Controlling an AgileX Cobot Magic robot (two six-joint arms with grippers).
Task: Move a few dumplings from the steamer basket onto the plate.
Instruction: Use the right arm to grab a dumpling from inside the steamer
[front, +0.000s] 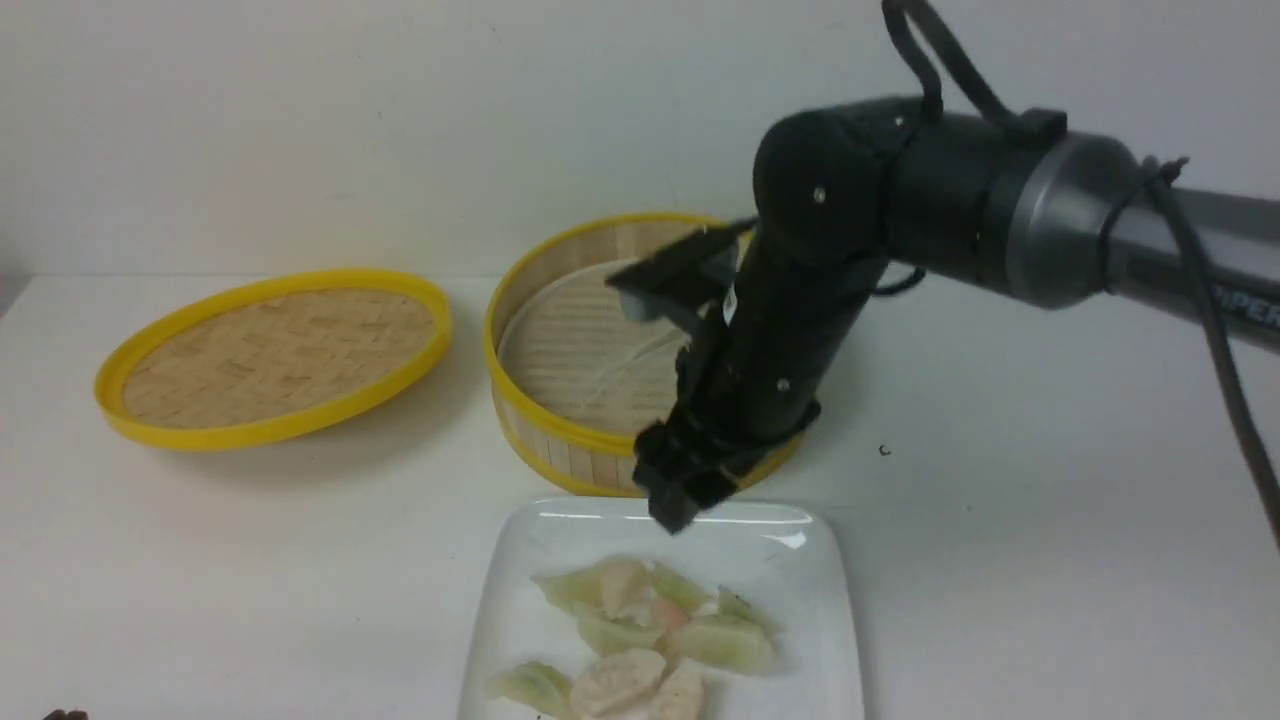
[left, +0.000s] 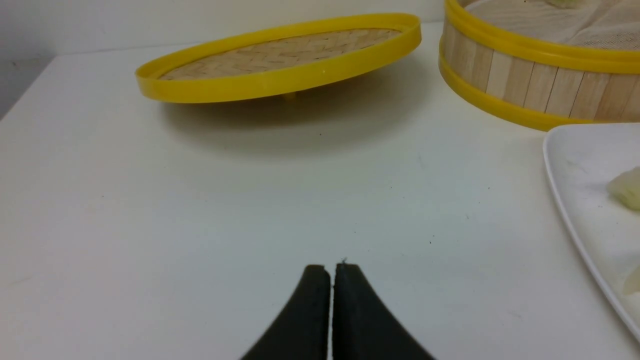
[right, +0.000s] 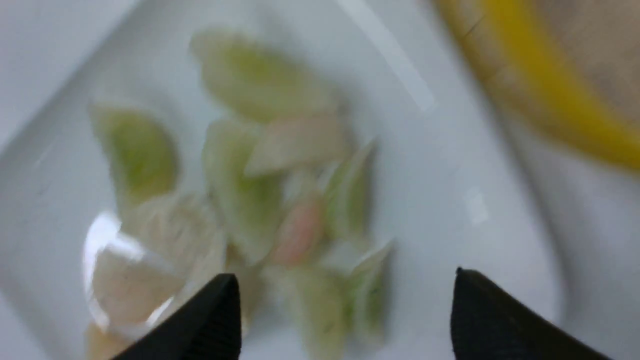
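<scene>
Several pale green and pinkish-white dumplings (front: 640, 640) lie heaped on the white square plate (front: 820, 640) at the front. Just above the plate's far edge hangs my right gripper (front: 680, 505), pointing down. In the right wrist view it (right: 345, 277) is open, with the blurred dumplings (right: 250, 200) lying on the plate (right: 440, 210) below and nothing between its fingers. Behind the plate stands the steamer basket (front: 545, 420), its paper liner showing where the right arm does not cover it. My left gripper (left: 331, 267) is shut and empty over bare table, left of the plate (left: 575, 190).
The flat yellow-rimmed woven lid (front: 270, 355) lies on the table left of the basket, also in the left wrist view as the lid (left: 280, 65). The right arm reaches in from the right, over the basket's right half. A white wall stands behind the table.
</scene>
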